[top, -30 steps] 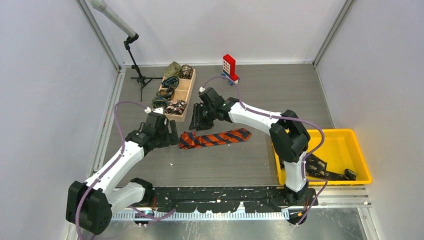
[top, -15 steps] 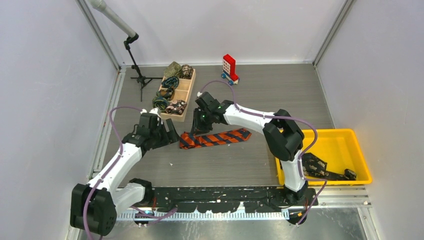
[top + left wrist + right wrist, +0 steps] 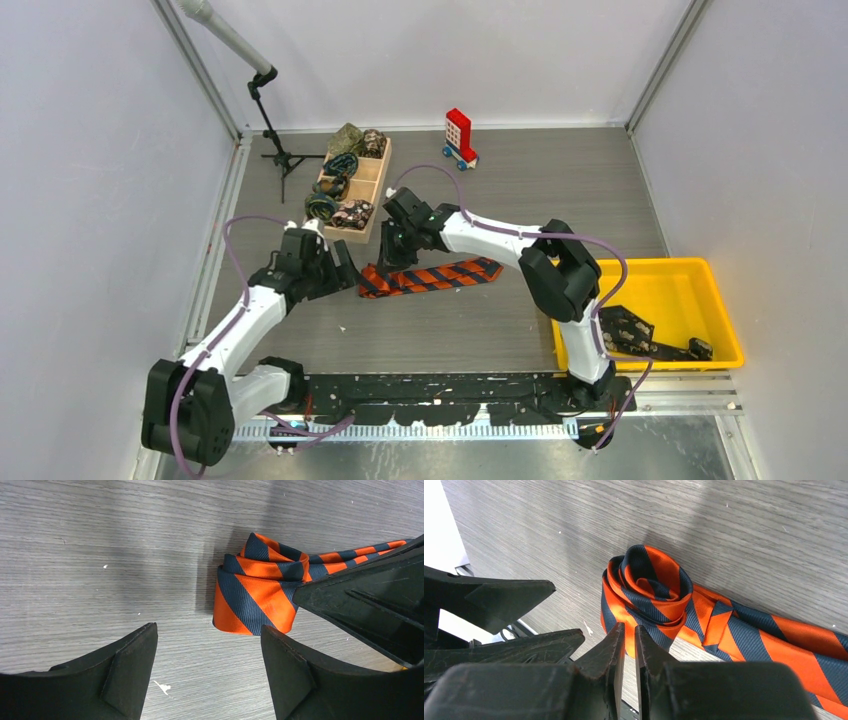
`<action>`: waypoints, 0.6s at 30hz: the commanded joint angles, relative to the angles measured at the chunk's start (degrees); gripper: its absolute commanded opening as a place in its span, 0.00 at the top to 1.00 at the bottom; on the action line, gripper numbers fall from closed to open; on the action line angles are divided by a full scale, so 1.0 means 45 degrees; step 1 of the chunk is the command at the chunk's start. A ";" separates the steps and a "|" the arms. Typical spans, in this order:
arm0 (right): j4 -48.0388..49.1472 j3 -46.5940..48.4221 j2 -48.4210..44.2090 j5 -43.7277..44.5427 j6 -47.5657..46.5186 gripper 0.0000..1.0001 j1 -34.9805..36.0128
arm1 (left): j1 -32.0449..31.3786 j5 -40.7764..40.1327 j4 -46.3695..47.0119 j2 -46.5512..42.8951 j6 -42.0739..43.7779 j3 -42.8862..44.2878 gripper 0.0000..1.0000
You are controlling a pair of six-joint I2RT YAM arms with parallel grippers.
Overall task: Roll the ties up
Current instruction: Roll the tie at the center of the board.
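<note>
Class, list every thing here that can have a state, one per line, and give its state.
striped tie, rolled at one end, the rest lying flat
left gripper, open, empty, near the tie's rolled end
right gripper, nearly closed at the rolled end; hold unclear
wooden tray, several compartments filled with rolled ties
toy block, upright
yellow bin, holding dark patterned tie fabric

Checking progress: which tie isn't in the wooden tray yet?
The orange-and-navy striped tie, lying on the table with one end coiled; others sit rolled in the tray, and dark patterned tie fabric lies in the yellow bin.
</note>
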 commanded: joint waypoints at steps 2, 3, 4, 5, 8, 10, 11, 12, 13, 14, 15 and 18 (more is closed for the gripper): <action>0.0317 0.0408 0.0193 -0.0126 -0.0014 0.82 0.0046 | 0.0079 0.0399 0.0853 0.0163 -0.0167 -0.0143 0.23; 0.0347 0.0378 0.0229 -0.0118 -0.0028 0.83 0.0050 | 0.0070 0.0425 0.0910 0.0180 -0.0170 -0.0177 0.23; 0.0358 0.0335 0.0251 -0.0116 -0.0051 0.83 0.0055 | 0.0078 0.0462 0.0993 0.0194 -0.0173 -0.0205 0.23; 0.0362 0.0296 0.0266 -0.0102 -0.0067 0.83 0.0056 | 0.0079 0.0501 0.1067 0.0201 -0.0188 -0.0250 0.23; 0.0367 0.0121 0.0343 -0.0050 -0.0179 0.84 0.0039 | 0.0079 0.0608 0.1244 0.0286 -0.0183 -0.0312 0.23; 0.0370 -0.0039 0.0347 0.0005 -0.0220 0.84 -0.0016 | 0.0069 0.0756 0.1411 0.0400 -0.0154 -0.0351 0.22; 0.0385 -0.0112 0.0344 0.0033 -0.0254 0.85 -0.0048 | 0.0078 0.0848 0.1510 0.0463 -0.0159 -0.0366 0.22; 0.0380 -0.0192 0.0351 0.0039 -0.0287 0.85 -0.0091 | 0.0079 0.0935 0.1630 0.0518 -0.0157 -0.0404 0.22; 0.0379 -0.0271 0.0327 0.0025 -0.0304 0.85 -0.0114 | 0.0079 0.1015 0.1718 0.0588 -0.0166 -0.0427 0.22; 0.0387 -0.0327 0.0312 0.0021 -0.0335 0.85 -0.0151 | 0.0079 0.1061 0.1812 0.0655 -0.0155 -0.0454 0.22; 0.0414 -0.0427 0.0278 0.0018 -0.0344 0.85 -0.0168 | 0.0070 0.1099 0.1911 0.0715 -0.0154 -0.0479 0.22; 0.0549 -0.0664 0.0219 -0.0014 -0.0365 0.86 -0.0179 | 0.0077 0.1347 0.2267 0.0973 -0.0200 -0.0564 0.22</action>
